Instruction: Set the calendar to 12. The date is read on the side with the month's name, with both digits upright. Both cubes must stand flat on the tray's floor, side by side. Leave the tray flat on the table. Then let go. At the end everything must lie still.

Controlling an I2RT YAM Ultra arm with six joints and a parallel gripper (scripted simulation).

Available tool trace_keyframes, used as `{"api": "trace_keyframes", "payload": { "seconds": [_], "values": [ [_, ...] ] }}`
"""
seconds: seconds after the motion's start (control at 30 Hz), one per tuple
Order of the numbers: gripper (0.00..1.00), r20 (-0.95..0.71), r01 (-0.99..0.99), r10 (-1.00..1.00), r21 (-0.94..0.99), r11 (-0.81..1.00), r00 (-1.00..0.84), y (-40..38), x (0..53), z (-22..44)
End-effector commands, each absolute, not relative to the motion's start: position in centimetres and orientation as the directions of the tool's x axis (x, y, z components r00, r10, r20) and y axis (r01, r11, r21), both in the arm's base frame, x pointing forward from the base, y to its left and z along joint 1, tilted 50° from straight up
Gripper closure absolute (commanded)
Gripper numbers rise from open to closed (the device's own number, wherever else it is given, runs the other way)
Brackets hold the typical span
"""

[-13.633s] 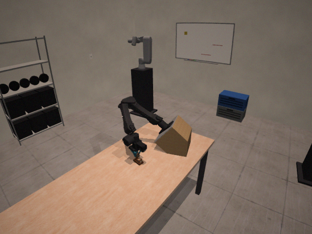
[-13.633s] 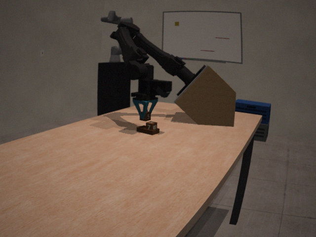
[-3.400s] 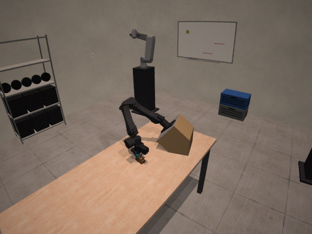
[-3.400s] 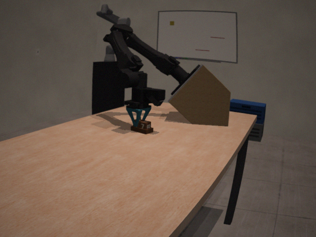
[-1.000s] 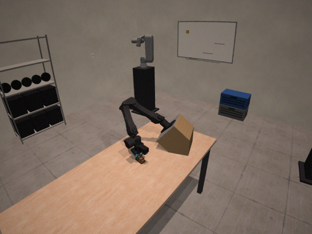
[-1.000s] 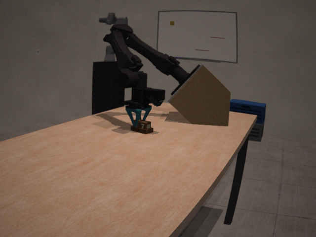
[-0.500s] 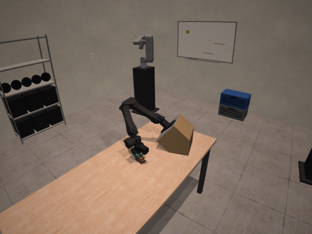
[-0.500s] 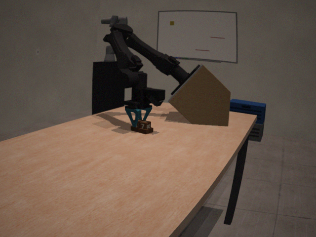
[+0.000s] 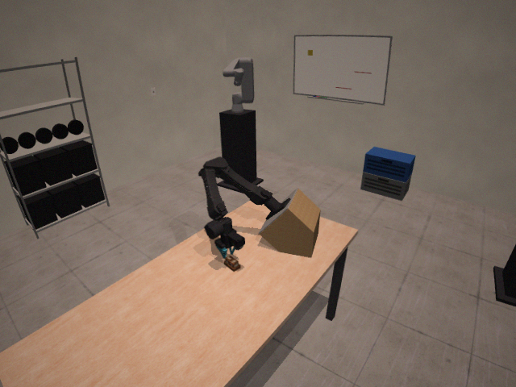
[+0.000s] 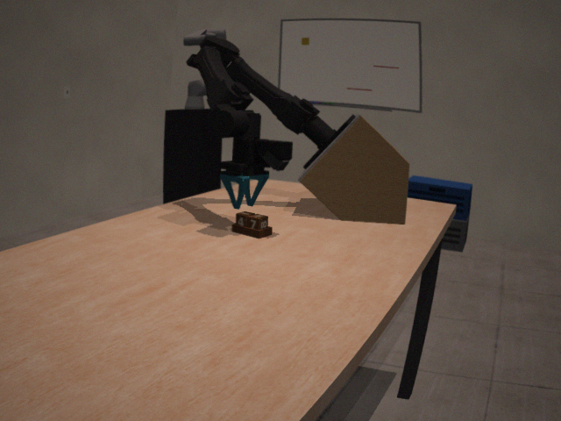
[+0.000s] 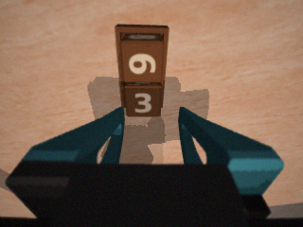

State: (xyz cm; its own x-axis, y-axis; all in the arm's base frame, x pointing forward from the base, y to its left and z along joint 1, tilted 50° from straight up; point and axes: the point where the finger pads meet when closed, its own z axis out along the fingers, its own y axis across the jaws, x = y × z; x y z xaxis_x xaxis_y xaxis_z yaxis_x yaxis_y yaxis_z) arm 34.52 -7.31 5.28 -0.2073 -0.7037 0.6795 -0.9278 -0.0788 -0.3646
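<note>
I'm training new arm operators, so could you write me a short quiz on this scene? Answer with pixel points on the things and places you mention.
1. True or false: the gripper (image 9: 228, 254) (image 10: 243, 206) (image 11: 151, 113) is holding one of the two cubes (image 9: 230, 260) (image 10: 252, 220) (image 11: 142, 61).
2. Multiple choice: in the exterior view, which digits show on the long side of the pair, above the tray (image 9: 235, 268) (image 10: 250, 231) (image 11: 142, 26)?
a) 1 and 2
b) 4 and 7
c) 5 and 0
3. Fill in: in the wrist view, the top of the cube nearer the gripper (image 11: 151, 113) shows the digit ___.

Key: 1 false; 2 b; 3 "3".

Pincer risen off the tray, both cubes now inside.
</note>
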Motion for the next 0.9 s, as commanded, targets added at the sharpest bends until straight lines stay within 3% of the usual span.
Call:
{"api": "trace_keyframes", "payload": {
  "seconds": [0.0, 0.5, 0.53, 0.87],
  "values": [
    [0.53, 0.668, -0.919, -0.710, -0.387, -0.074, -0.224, -5.1, 34.4, 7.7],
    [0.53, 0.664, -0.922, -0.716, -0.380, -0.072, -0.218, -2.7, 33.3, 9.6],
    [0.00, 0.664, -0.922, -0.716, -0.380, -0.072, -0.217, -2.7, 33.3, 9.5],
    [0.00, 0.664, -0.922, -0.716, -0.380, -0.072, -0.217, -2.7, 33.3, 9.5]
  ]
}}
